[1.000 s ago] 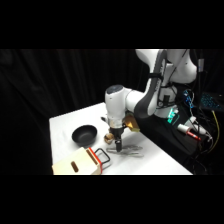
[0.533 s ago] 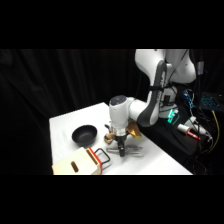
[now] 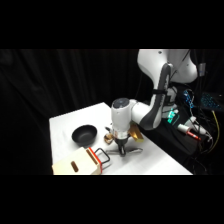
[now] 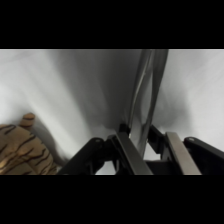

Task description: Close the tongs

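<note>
Squeeze step in hand: tongs (image 4: 146, 95) are straddled by the gripper (image 4: 144, 145), jaws pinching both arms almost together. Further squeezing judged needed next.

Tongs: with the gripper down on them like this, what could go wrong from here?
1. In the wrist view the tongs run between the gripper fingers; a squeeze there might make the slim arms twist or slide out.
2. A brown striped object lies close beside the gripper and could get nudged.
3. The wooden box sits nearby in the side view, so shifting tongs could hit it.
</note>
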Robot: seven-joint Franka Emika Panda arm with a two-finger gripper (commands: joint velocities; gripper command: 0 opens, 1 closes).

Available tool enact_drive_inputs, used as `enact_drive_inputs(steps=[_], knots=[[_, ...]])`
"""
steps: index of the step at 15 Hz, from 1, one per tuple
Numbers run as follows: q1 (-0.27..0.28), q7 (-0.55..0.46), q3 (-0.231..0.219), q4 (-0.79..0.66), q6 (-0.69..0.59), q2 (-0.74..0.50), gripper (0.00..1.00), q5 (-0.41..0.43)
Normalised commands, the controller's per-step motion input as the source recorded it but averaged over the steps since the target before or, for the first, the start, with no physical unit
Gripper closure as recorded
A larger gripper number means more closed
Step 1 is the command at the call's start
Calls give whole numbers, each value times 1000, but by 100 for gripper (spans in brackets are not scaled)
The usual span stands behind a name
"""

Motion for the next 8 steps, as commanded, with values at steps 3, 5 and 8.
enact_drive_inputs(steps=[3, 5, 8], knots=[[154, 82, -139, 60, 37, 18, 92, -69], [115, 58, -107, 65, 14, 14, 92, -71], [38, -39, -19, 47, -39, -32, 45, -38]])
